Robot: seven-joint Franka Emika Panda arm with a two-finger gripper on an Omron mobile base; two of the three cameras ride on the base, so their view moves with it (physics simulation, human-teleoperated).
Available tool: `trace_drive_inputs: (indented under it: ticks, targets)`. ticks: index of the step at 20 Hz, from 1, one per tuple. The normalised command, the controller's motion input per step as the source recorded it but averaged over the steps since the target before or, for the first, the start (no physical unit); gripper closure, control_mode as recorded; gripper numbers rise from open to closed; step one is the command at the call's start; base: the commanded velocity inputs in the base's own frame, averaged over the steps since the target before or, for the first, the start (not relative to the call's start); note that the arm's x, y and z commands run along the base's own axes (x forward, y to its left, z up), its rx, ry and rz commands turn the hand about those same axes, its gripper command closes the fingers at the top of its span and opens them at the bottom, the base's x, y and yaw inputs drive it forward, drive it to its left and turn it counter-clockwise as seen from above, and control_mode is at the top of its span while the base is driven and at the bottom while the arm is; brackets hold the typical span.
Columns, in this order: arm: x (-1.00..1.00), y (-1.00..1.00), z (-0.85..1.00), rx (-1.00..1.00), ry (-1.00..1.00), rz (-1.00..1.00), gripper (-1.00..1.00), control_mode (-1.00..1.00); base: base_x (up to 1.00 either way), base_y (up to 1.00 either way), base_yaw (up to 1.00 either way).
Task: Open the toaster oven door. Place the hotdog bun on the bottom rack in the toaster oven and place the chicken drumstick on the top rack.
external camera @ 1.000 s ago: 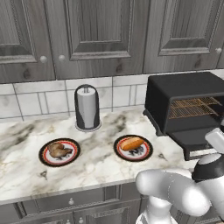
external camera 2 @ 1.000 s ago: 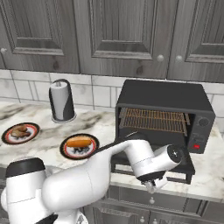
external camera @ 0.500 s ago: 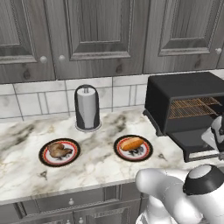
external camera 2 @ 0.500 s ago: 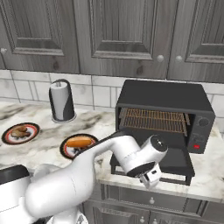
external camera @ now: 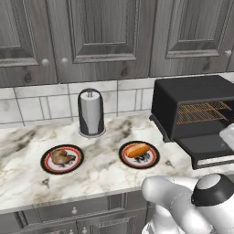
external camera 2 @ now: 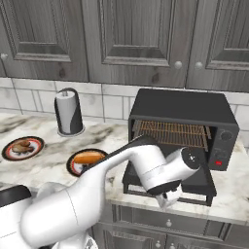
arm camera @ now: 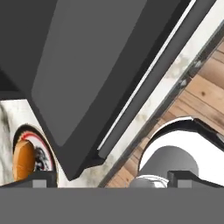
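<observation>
The black toaster oven (external camera: 196, 103) (external camera 2: 184, 116) stands on the right of the counter. Its door (external camera: 206, 145) (external camera 2: 197, 181) lies folded down flat, and wire racks (external camera: 203, 112) (external camera 2: 169, 133) show inside. My gripper (external camera 2: 168, 199) (arm camera: 111, 179) hangs at the door's front edge, open, with nothing between its fingers. In the hand view the door panel (arm camera: 83, 65) and its bar handle (arm camera: 144, 94) lie just ahead. The orange-tan hotdog bun (external camera: 138, 150) (external camera 2: 86, 157) (arm camera: 23, 160) rests on a plate. The brown chicken drumstick (external camera: 61, 156) (external camera 2: 21, 146) sits on another plate farther left.
A dark paper towel holder (external camera: 91, 112) (external camera 2: 68, 112) stands by the tiled backsplash. Grey cabinets (external camera: 105, 36) hang above. The counter edge (external camera 2: 214, 211) runs just below the open door, with drawers under it. Wooden floor (arm camera: 203, 94) shows beyond the edge.
The hand has shifted slightly left along the door's front edge and the arm's elbow has swung. The door stays down and the food has not moved.
</observation>
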Motion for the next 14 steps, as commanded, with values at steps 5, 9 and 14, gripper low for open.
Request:
trace_drive_inputs:
  ticks: [5,9,14]
  targets:
    - [0.46,0.01,0.90,0.48,0.04,-0.06,-1.00,-1.00,0.00,0.00,0.00]
    - [0.34,0.08,0.12,0.56,0.00,-0.25,-1.00,-1.00,0.00,0.00,0.00]
    - [0.47,0.01,0.04,0.58,-0.06,-0.34,-1.00,-1.00,0.00,0.00,0.00]
